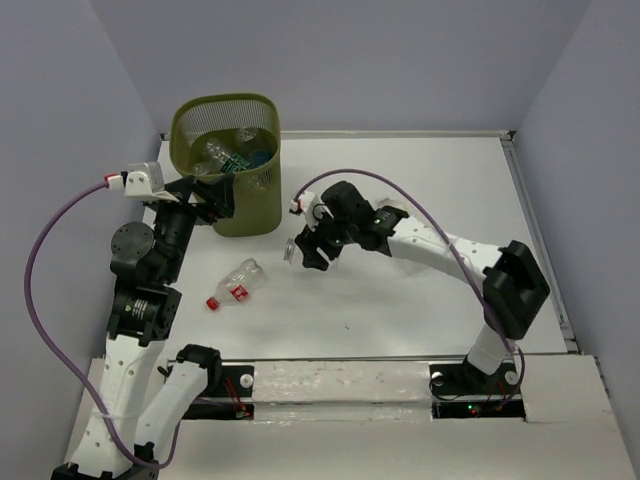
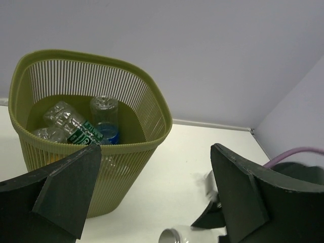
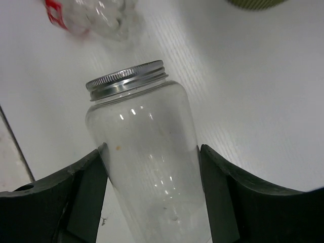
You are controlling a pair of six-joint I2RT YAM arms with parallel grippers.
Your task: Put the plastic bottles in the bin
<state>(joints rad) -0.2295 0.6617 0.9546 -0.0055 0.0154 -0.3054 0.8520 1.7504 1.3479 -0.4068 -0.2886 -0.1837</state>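
My right gripper (image 1: 308,250) (image 3: 153,152) is shut on a clear bottle (image 1: 296,248) (image 3: 144,131) with a silver screw cap, both fingers pressed on its sides well above the table. That cap also shows low in the left wrist view as the silver cap (image 2: 174,236). A second clear bottle (image 1: 237,283) (image 3: 96,17) with a red cap and red label lies on the table in front of the bin. The olive-green mesh bin (image 1: 225,103) (image 2: 116,147) holds several bottles (image 1: 228,150) (image 2: 104,114). My left gripper (image 1: 222,195) (image 2: 156,152) hangs open beside the bin's near side, holding nothing.
The bin stands at the table's far left corner, close to the left wall. A raised lip (image 1: 520,190) runs along the right and far edges of the white table. Purple cables loop off both arms.
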